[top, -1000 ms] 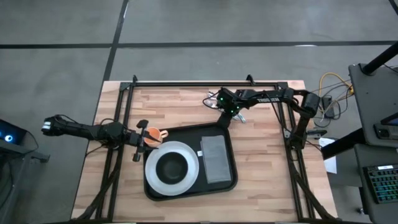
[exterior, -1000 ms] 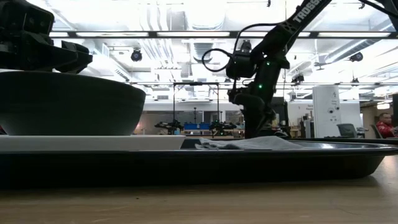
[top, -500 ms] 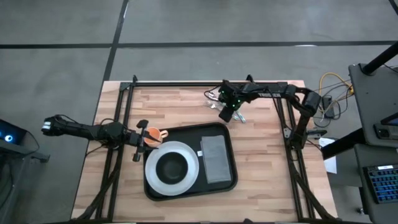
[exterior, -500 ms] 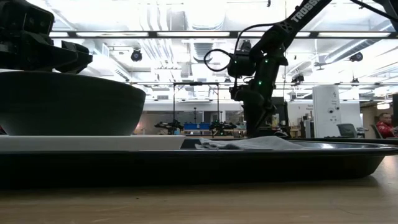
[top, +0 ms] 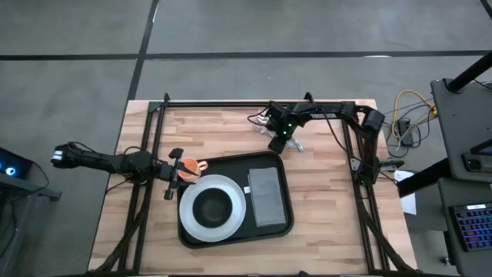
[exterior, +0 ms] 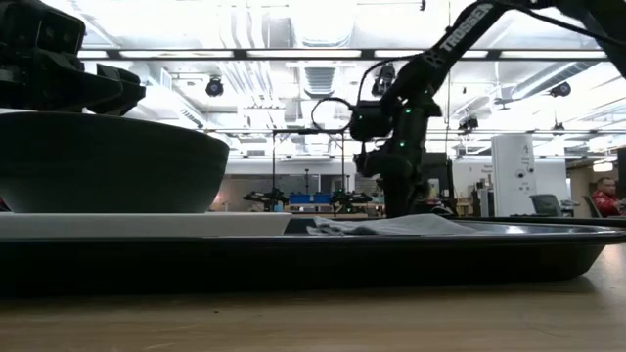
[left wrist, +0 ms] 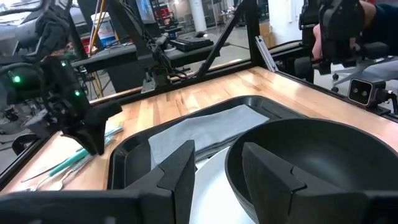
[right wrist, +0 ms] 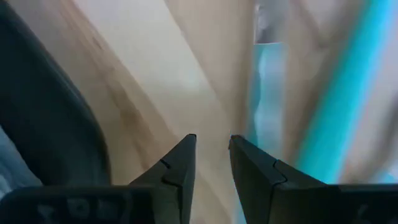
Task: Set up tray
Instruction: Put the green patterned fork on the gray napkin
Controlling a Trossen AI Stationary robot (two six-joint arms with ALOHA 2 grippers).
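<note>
The black tray [top: 281,171] lies mid-table. On it are a white plate [top: 234,219] carrying a black bowl [top: 212,205] and a flat grey napkin [top: 266,196]. Teal-handled cutlery [top: 297,144] lies on the wood just past the tray's far rim. My right gripper [top: 275,143] points down there, fingers slightly open [right wrist: 212,146] over bare wood, with the teal handles [right wrist: 336,99] beside them. My left gripper [top: 175,175] waits open at the tray's left far corner, facing the bowl [left wrist: 323,162]. A small orange thing [top: 189,168] shows by it.
The dark arm frames [top: 146,138] stand along the table's left and right sides, with a bar along the far edge. Bare wood lies on the near and right sides of the tray [top: 330,215]. A person [exterior: 608,196] sits far off in the room.
My right gripper has come down a little, staying low by the cutlery past the tray's far rim, while its arm has folded in. The tray and what lies on it have not moved.
</note>
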